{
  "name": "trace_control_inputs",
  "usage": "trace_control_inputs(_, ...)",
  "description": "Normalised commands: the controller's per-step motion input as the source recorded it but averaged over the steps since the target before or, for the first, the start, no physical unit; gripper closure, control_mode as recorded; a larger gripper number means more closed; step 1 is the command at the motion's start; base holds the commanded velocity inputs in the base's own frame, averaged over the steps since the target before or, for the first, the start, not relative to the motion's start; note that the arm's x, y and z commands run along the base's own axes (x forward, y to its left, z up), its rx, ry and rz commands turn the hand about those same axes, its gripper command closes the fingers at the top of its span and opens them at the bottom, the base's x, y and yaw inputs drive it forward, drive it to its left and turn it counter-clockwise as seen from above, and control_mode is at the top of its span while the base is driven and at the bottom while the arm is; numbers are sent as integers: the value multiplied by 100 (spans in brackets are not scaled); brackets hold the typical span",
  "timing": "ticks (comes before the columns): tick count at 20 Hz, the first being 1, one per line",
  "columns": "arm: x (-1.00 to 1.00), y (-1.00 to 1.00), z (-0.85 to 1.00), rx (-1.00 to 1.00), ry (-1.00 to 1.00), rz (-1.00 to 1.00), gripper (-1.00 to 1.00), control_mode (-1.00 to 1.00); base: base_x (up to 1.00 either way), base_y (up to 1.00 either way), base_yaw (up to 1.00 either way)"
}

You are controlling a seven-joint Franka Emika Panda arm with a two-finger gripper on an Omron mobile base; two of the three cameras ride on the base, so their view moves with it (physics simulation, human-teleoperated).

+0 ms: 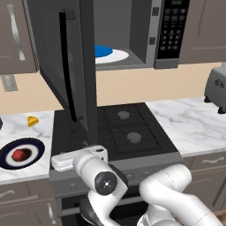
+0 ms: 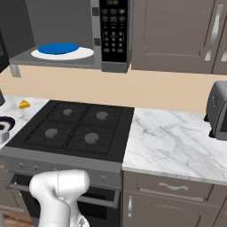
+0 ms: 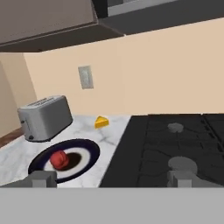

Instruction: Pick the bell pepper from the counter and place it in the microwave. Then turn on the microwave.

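The bell pepper (image 1: 18, 154) (image 3: 59, 159), a small red lump, sits in the middle of a dark-rimmed plate (image 1: 35, 145) (image 3: 89, 148) on the white marble counter (image 1: 17, 128) left of the stove. My gripper (image 3: 112, 179) is open with nothing between its fingertips. It hovers low at the stove's front edge, looking toward the plate and still apart from it. Above the stove hangs the microwave (image 1: 154, 39) (image 2: 95, 26), whose door (image 1: 73, 66) is swung wide open. Its white turntable holds a blue plate, beside the black keypad (image 1: 173, 28) (image 2: 113, 29).
A yellow wedge (image 1: 32, 120) (image 3: 101, 122) lies behind the plate. A silver toaster (image 3: 43, 116) stands left of the plate, and another toaster (image 1: 216, 86) (image 2: 218, 111) on the right counter. The black stovetop (image 1: 123, 128) (image 2: 71, 128) lies between. The open door juts over the stove's left side.
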Motion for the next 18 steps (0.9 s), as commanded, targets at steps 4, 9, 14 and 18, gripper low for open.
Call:
trace_control_inputs(4,18,28,-2,10,10,-4,-100,-100,0,0,0)
trace_control_inputs(9,11,29,-6,7,19,0,-100,-100,0,0,0)
trace_control_inputs(14,0,30,-12,3,17,0,-100,-100,0,0,0)
trace_control_inputs(18,0,34,-23,0,0,0,-100,-100,0,0,0)
